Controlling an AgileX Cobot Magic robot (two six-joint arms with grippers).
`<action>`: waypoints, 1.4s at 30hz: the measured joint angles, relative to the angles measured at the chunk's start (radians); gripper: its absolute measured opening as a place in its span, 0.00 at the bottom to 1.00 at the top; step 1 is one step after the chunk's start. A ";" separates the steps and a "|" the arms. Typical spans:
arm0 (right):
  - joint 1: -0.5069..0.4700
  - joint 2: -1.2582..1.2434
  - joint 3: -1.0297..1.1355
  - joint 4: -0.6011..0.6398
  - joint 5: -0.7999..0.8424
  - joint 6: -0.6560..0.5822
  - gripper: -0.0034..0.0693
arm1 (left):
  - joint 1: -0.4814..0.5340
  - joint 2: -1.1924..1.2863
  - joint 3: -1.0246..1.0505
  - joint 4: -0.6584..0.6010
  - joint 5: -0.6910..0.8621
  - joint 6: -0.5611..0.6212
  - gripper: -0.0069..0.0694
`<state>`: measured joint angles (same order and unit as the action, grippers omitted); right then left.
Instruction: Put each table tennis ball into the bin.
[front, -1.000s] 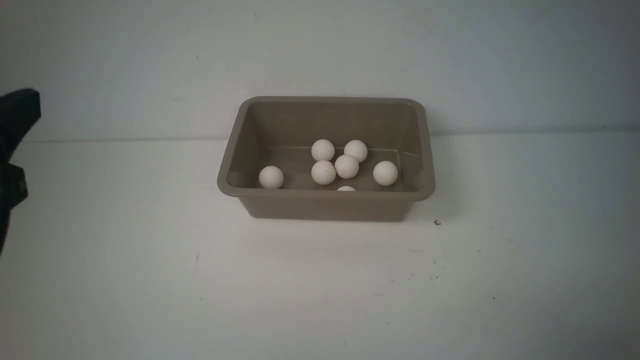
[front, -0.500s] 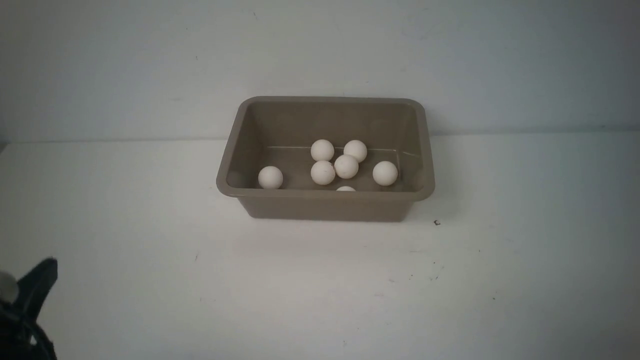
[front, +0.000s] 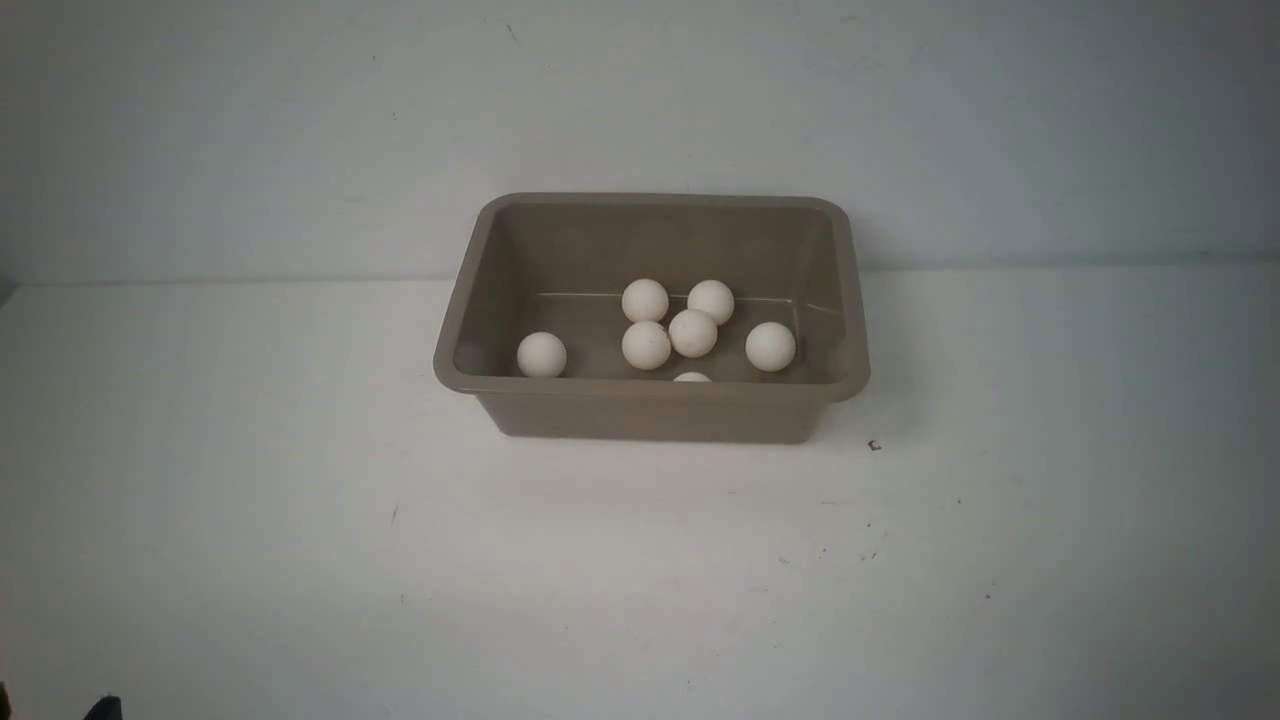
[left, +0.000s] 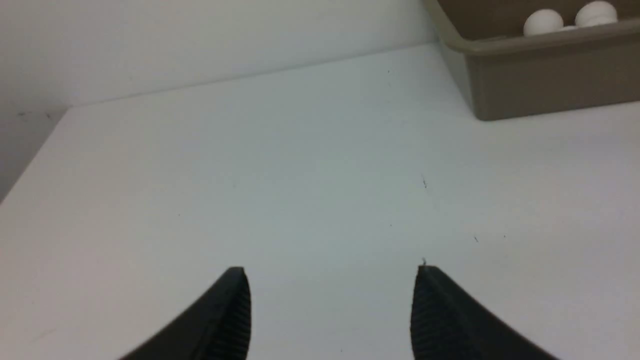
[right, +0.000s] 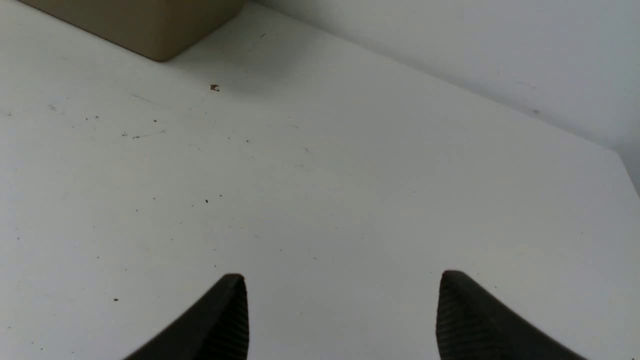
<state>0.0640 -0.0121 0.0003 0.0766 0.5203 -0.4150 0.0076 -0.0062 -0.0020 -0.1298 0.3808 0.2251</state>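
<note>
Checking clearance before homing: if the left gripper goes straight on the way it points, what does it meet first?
Probably just bare table; the left gripper has its jaws apart and empty. The bin sits off to one side of that line, though depth is hard to judge.

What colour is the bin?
Grey-brown bin, plain with no pattern; the front view shows it best.

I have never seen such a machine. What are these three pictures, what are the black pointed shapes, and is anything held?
This is a robot with two arms. One camera sits between the arms and looks forward over a white table. On the table stands a grey-brown bin with seven white table tennis balls inside; one is half hidden by the near wall. The other two cameras sit on the wrists. The black pointed shapes are each arm's fingers: the left gripper and the right gripper. Both pairs stand apart over bare table, so nothing is held.
</note>
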 joint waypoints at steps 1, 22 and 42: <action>0.000 0.000 0.000 0.000 0.000 0.000 0.68 | 0.000 -0.001 0.002 0.000 0.000 0.000 0.61; 0.000 0.000 0.000 0.000 0.000 0.000 0.68 | 0.001 -0.005 0.026 0.006 0.007 0.001 0.61; 0.000 0.000 0.000 0.000 0.000 0.000 0.68 | 0.001 -0.005 0.026 0.006 0.007 -0.002 0.61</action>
<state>0.0640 -0.0123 0.0005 0.0766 0.5203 -0.4150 0.0084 -0.0112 0.0241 -0.1241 0.3881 0.2231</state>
